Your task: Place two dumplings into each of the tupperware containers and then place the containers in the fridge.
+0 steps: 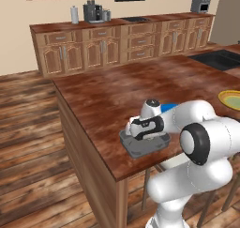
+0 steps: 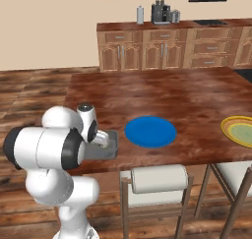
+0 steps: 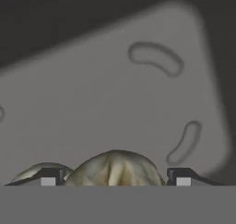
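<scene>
Wood kitchen, plank floor, cabinets (image 1: 101, 46) along the far wall with a coffee machine (image 1: 92, 11) on top. Big brown tabletop (image 1: 108, 95) in front of the robot. Grey tub (image 1: 140, 147) sits at the tabletop's near edge, left of the blue plate (image 2: 150, 131); they are close but apart. Yellow-green plate (image 2: 240, 131) far right, near the edge. End effector (image 3: 115, 177) is down over the grey tub, pointing into it, jaws spread wide and not gripping. In the hand view the tub's grey floor with curved moulded marks spreads out ahead, and a dumpling (image 3: 115, 170), tan and creased, lies between the two fingertips (image 3: 183, 178); contact with them cannot be told. A second pale rounded lump (image 3: 39, 171) shows just behind the left fingertip, partly hidden, probably another dumpling, also in the tub. From the base views the hand (image 1: 145, 126) covers the middle of the tub, so its contents can't be seen there. A stool (image 2: 157, 181) is tucked under the near edge.
</scene>
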Robot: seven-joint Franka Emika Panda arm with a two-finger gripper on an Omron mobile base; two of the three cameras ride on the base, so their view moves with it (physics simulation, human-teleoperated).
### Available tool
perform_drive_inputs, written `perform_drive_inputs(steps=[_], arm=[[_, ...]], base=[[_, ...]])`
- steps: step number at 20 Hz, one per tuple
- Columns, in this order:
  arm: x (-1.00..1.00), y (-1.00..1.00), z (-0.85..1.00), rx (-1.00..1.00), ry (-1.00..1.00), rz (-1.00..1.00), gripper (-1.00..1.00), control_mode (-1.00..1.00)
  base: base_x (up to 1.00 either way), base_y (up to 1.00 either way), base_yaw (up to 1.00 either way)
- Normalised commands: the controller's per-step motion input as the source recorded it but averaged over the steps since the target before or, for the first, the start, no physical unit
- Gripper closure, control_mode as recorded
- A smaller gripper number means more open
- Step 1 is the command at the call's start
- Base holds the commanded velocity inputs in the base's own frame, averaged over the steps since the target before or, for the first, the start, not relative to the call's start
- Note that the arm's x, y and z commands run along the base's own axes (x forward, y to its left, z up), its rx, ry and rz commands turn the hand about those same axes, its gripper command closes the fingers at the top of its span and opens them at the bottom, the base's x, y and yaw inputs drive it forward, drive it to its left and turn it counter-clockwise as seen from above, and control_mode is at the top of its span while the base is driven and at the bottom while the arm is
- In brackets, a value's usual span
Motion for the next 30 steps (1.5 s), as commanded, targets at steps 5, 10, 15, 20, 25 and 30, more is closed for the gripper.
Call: perform_drive_inputs(steps=[5, 10, 15, 20, 25, 30], arm=[[-0.26, 0.00, 0.00, 0.00, 0.00, -0.04, -1.00, -1.00], [0.00, 0.00, 0.24, 0.01, 0.00, 0.00, -1.00, -1.00], [-0.04, -0.04, 0.54, 0.00, 0.01, 0.00, -1.00, -1.00], [-0.55, -0.71, 0.51, 0.00, 0.00, -0.18, -1.00, -1.00], [-0.47, -0.67, 0.25, 0.00, 0.05, -0.19, -1.00, -1.00], [-0.14, -0.55, -0.03, 0.02, 0.06, -0.29, -1.00, -1.00]], base=[[0.00, 0.00, 0.00], [0.00, 0.00, 0.00], [0.00, 0.00, 0.00], [0.00, 0.00, 0.00], [0.00, 0.00, 0.00], [0.00, 0.00, 0.00]])
